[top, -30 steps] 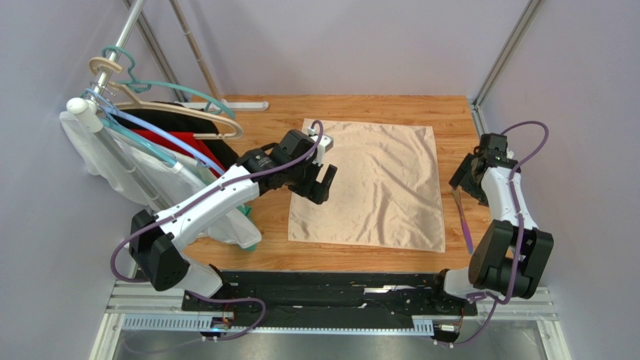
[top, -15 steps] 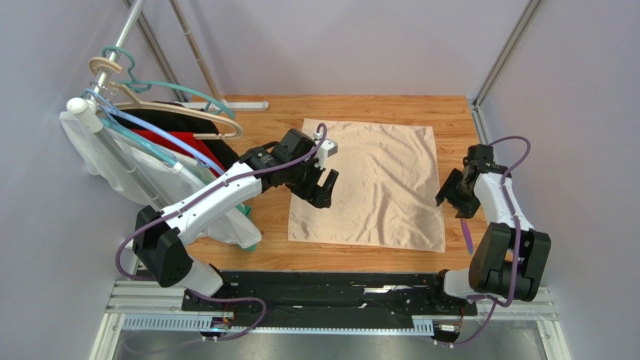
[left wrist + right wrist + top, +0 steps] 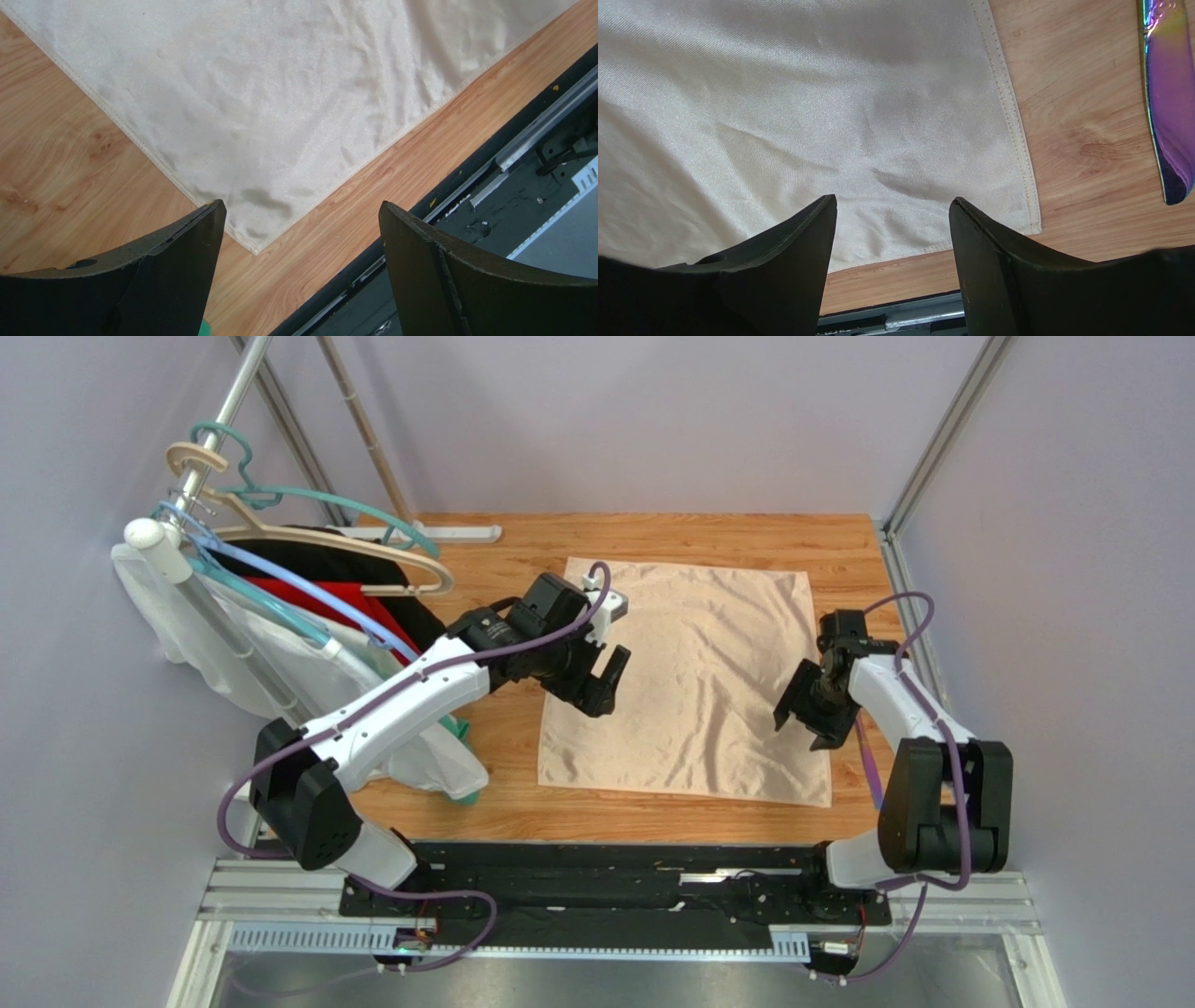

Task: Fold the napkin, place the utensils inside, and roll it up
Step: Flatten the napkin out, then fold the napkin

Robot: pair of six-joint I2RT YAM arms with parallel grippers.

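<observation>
Your right gripper (image 3: 892,203) has its two dark wedge-shaped fingers (image 3: 787,266) spread apart with nothing between them. The thin pale peach-beige cloth napkin (image 3: 808,105) fills most of the view past them. You're looking at one corner of it: the stitched hem runs down the right side and turns just right of the fingers. Beyond that is light wooden tabletop (image 3: 1088,161), where a slim shiny purple utensil (image 3: 1167,91) lies near the hem without touching it. It's probably a knife blade, but the frame cuts it off. A dark metal rail (image 3: 899,320) peeks in at the bottom.
</observation>
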